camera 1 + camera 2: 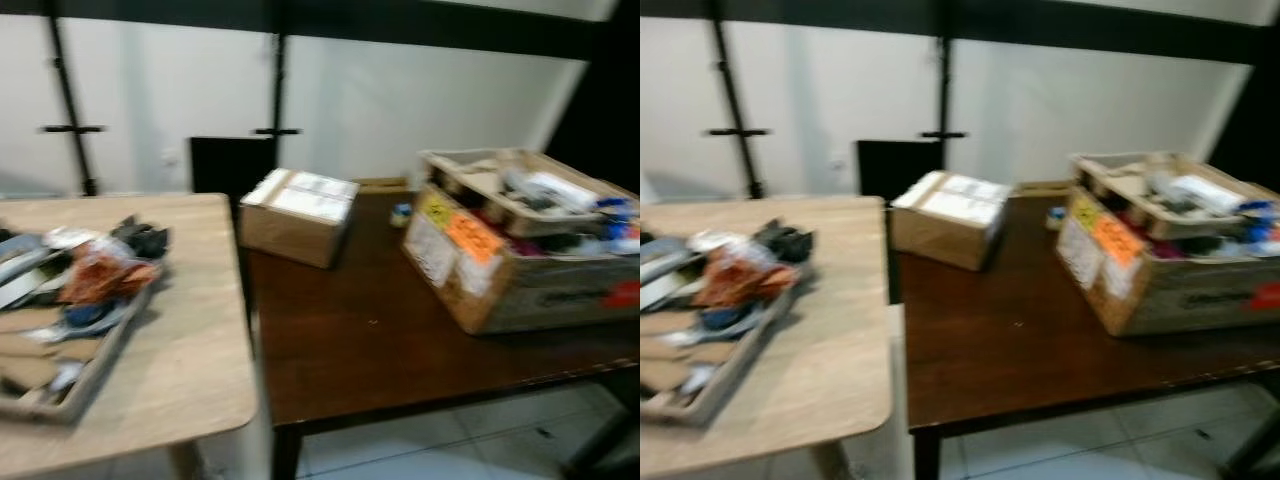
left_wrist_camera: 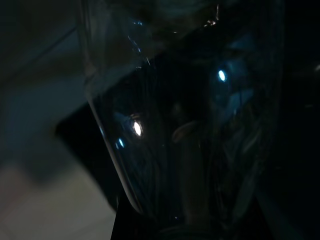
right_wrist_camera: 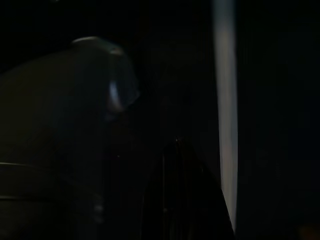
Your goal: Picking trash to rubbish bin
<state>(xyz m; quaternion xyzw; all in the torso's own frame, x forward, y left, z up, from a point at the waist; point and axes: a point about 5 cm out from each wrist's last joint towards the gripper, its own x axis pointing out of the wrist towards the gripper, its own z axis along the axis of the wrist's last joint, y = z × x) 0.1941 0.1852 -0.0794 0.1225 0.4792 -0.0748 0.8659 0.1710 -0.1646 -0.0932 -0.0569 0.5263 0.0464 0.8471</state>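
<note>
Risk: misreach from blurred head view at loose crumpled trash heaped in shallow wooden tray on light wooden table (both grippers' finger state: cannot tell, wrist views dark).

The light table has a pale beige wood grain; the dark table beside it is deep reddish brown with a faint sheen; the small box is tan cardboard with white labels on its top; the large box is the same tan, with a yellow sticker, an orange sticker, white labels and a red mark on its side (its contents are a blur of white, blue and dark red); the tray is grey-brown, and the litter in it is orange, black, blue, white and brown; the wall is white, crossed by black poles; the floor tiles are pale grey-white; both wrist views are nearly black, with small bluish-white glints.
</note>
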